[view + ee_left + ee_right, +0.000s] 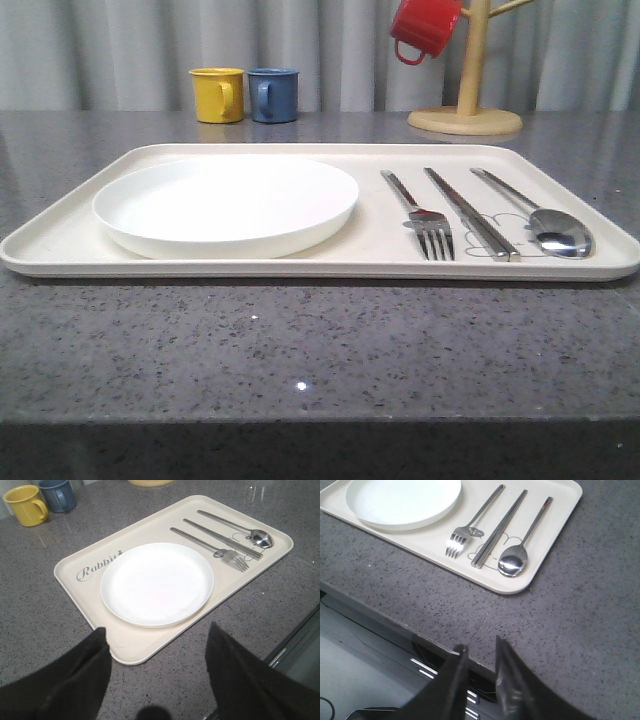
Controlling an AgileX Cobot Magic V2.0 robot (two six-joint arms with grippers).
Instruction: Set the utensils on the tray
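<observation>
The cream tray [300, 268] lies across the grey counter. On its left half sits the round white plate [225, 205]. On its right half, side by side, lie a fork [425, 225], a pair of flat metal sticks [470, 215] and a spoon [555, 232]. In the left wrist view my left gripper [157, 627] hovers wide open and empty over the tray's [145, 650] near corner, short of the plate [156, 583]. My right gripper [480, 645] hangs over the counter's front edge, away from the spoon [517, 557], its fingers a narrow gap apart with nothing between them.
A yellow mug [218, 95] and a blue mug [273, 95] stand behind the tray at the back left. A red mug [425, 27] hangs on a wooden mug tree [468, 90] at the back right. Bare counter runs in front of the tray to the table edge.
</observation>
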